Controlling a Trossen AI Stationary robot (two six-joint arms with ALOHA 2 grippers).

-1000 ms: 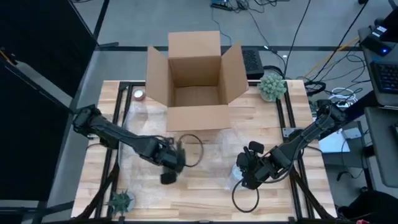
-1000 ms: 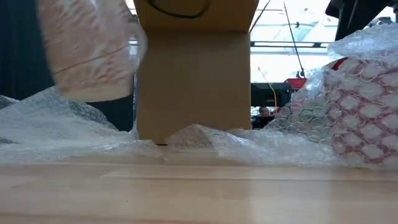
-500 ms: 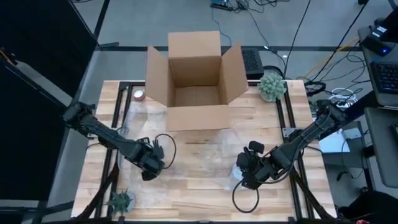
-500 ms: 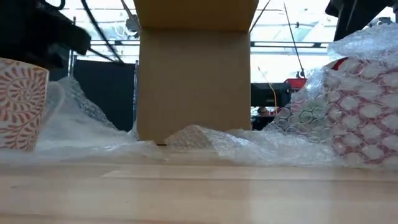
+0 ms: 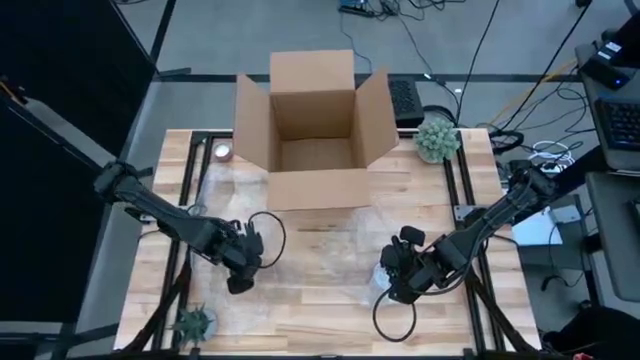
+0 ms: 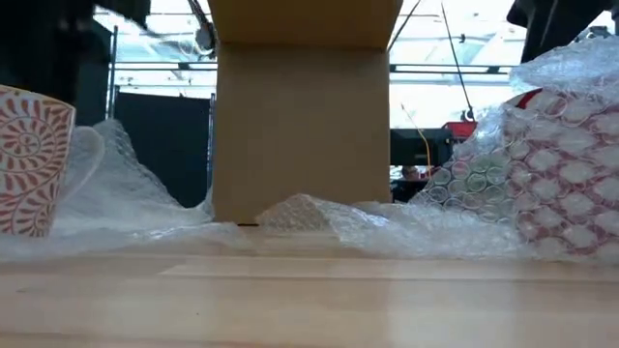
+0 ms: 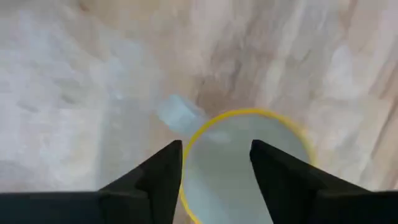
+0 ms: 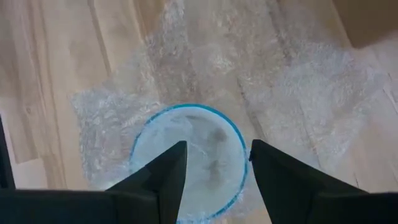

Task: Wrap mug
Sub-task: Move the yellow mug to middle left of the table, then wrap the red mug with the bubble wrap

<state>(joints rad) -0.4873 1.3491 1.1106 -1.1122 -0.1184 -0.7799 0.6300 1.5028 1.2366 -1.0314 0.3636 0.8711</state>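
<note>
- A mug with a red and white swirl pattern stands upright on the table's left part, on the bubble wrap; in the left wrist view its rim is yellow.
- The left gripper hangs right above this mug, its two fingers apart, one on each side of the rim, not closed on it.
- A second mug, already covered in bubble wrap, stands on the right part; its rim is blue.
- The right gripper is over this wrapped mug, with the jaws apart around the rim.
- An open cardboard box stands at the far middle of the wooden table.
- A small green plant is just beside the box, on the right.
</note>
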